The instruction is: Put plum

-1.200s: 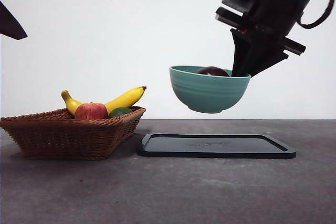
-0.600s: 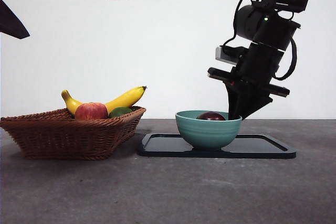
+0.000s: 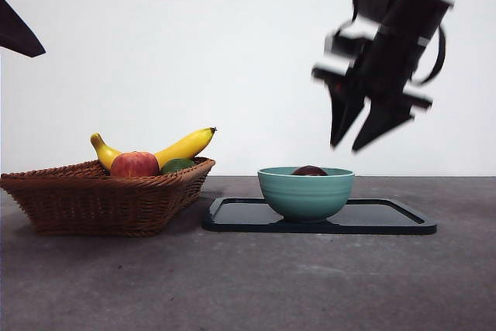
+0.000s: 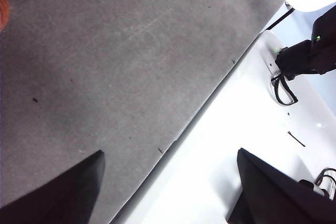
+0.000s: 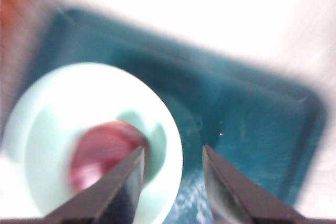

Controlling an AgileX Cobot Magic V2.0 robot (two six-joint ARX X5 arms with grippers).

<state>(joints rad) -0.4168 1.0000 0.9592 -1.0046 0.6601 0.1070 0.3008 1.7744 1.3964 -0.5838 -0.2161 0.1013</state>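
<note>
The plum [image 3: 309, 170] lay inside the teal bowl [image 3: 305, 193], only its dark maroon top showing above the rim in the front view; in the blurred right wrist view it appeared as a reddish round shape [image 5: 102, 156] low in the pale bowl [image 5: 47, 129]. Being round, it showed no clear long axis, and which way its stem end faced could not be made out. The bowl stood upright on the dark tray [image 3: 387, 218], toward the tray's end nearer the wicker basket [image 3: 101, 199]. The right gripper [image 3: 358, 136] hung above the bowl's right-side rim, clear of it, its two black jaws spread apart with nothing between them; motion blur smeared its outline. The basket sat beside the tray, holding a banana [image 3: 182, 146], a red fruit [image 3: 134, 164] and a green fruit [image 3: 177, 165]. The left gripper [image 4: 168, 182] waited well away over bare grey table [image 4: 105, 66], jaws parted and empty, its arm showing only as a black tip [image 3: 15, 32] at the front view's upper corner.
</note>
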